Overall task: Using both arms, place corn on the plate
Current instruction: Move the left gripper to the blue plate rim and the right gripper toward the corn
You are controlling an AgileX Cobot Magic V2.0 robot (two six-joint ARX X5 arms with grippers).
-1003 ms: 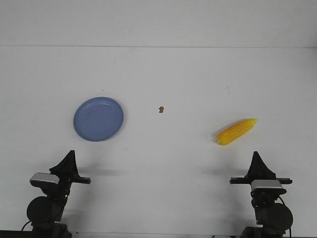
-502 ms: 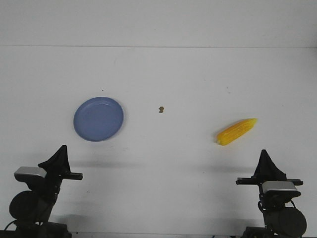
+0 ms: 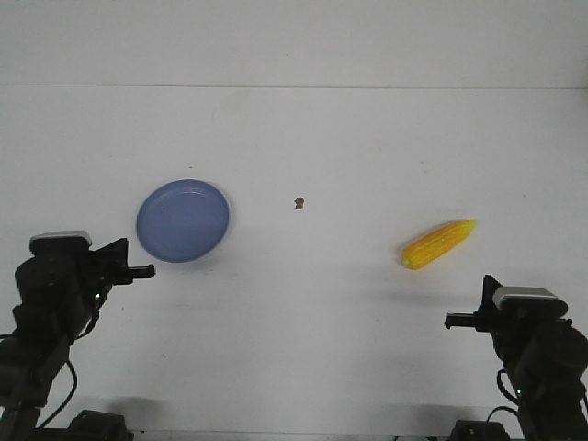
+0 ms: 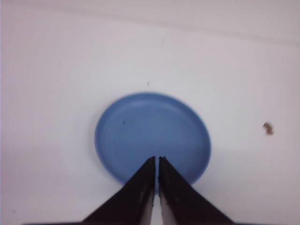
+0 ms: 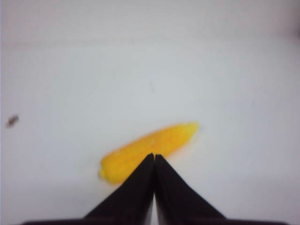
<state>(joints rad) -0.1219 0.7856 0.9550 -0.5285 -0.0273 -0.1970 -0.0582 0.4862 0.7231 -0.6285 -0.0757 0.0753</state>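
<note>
**Corn and plate lie well apart, both grippers closed and empty**

The corn [image 3: 439,243] lies on the white table [image 3: 322,147], on the right side of the scene. It rests flat and at a slant, its pointed tip toward the far right and its blunt end toward the near left. Nothing touches it. The right wrist view shows the same cob [image 5: 149,151] just beyond the fingertips, with the tips overlapping its near edge in the picture.

The plate [image 3: 183,220] sits on the left side of the table, level and with nothing on it. It is well apart from the corn. Between the two, slightly farther from the robot, lies a small brown speck [image 3: 299,202] on the table surface; it also shows at the edge of the left wrist view [image 4: 267,128].

The left gripper [image 3: 147,270] hangs at the near left, just beside the plate's near-left rim, not touching it. In the left wrist view its two black fingers [image 4: 176,197] are pressed nearly together, with only a thin slit between them, holding nothing, and the plate [image 4: 152,129] lies straight ahead of the tips.

The right gripper [image 3: 450,321] hangs at the near right, on the near side of the corn and clear of it. Its fingers [image 5: 176,199] meet at the tips in the right wrist view and hold nothing.
</note>
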